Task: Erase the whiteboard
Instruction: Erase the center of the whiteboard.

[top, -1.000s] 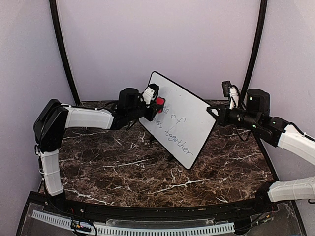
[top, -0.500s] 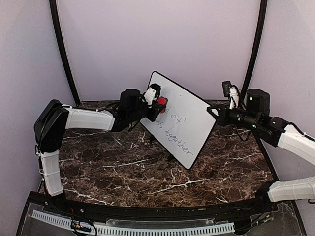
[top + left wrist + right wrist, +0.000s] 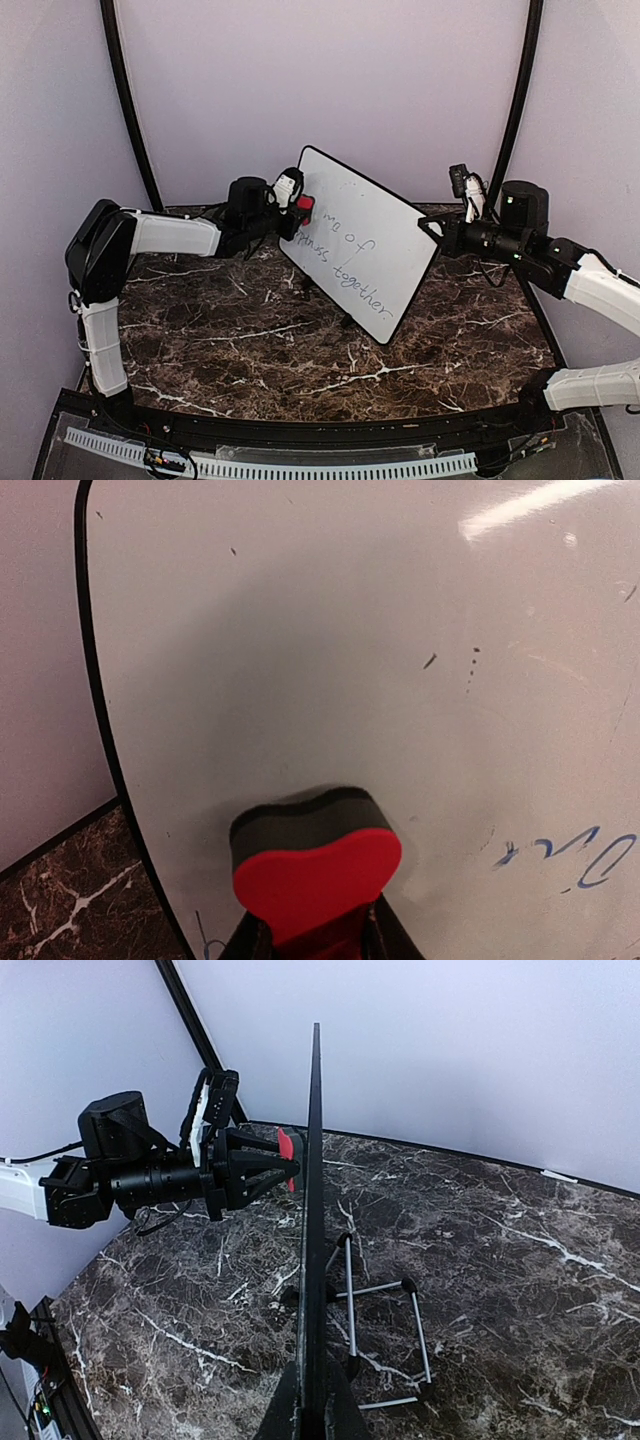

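Whiteboard [image 3: 360,245]: standing tilted on a wire stand [image 3: 385,1330] on the table [image 3: 230,340]. I am pinching its right edge with the right tool [image 3: 432,228], closed on the rim, to brace it, I judge, against the wiping pressure. Red eraser [image 3: 315,870]: I am gripping it in the closed left tool [image 3: 297,205], felt side pressing against the board near its upper left corner. Blue writing [image 3: 350,262]: running below and right of the eraser, not yet wiped.
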Robot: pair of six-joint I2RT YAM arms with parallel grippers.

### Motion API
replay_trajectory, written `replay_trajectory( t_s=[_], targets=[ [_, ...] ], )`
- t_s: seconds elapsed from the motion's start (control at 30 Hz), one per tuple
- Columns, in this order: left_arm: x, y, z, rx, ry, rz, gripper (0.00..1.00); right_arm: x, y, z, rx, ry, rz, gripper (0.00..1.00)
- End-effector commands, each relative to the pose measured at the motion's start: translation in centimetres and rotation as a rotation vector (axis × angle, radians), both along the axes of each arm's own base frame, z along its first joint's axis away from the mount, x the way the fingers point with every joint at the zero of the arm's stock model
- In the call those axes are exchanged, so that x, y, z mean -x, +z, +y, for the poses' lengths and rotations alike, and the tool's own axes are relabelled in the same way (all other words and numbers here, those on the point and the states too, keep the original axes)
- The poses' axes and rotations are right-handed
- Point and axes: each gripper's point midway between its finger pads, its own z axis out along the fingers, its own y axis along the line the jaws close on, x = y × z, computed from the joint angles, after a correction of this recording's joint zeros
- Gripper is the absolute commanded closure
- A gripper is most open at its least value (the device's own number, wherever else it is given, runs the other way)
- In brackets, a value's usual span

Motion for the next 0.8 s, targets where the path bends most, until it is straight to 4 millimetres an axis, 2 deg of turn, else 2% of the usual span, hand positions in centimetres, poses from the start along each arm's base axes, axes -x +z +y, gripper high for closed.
replay_trajectory(
  t_s=[0.0,0.23,0.47,0.57,0.63,0.77],
  targets=[
    [2.6,-1.1,-3.6,-0.025,-0.137,0.042,0.88,2.8,-2.4,1.9,0.083,0.180,0.011,1.00],
    [6.0,-1.1,-7.4,-0.019,-0.238,0.044,0.88,2.8,-2.5,1.9,0.082,0.181,0.015,1.00],
    [8.6,-1.8,-9.6,0.021,-0.305,0.058,0.88,2.7,-2.4,2.0,0.082,0.184,0.012,1.00],
    [8.4,-1.5,-9.5,0.040,-0.282,0.051,0.88,2.7,-2.5,2.0,0.084,0.182,0.015,1.00],
    [7.6,-1.6,-8.8,0.033,-0.240,0.042,0.88,2.7,-2.4,1.9,0.084,0.181,0.014,1.00],
    [4.9,-1.7,-5.9,0.039,-0.153,0.053,0.88,2.8,-2.5,1.9,0.085,0.183,0.014,1.00]
  ],
)
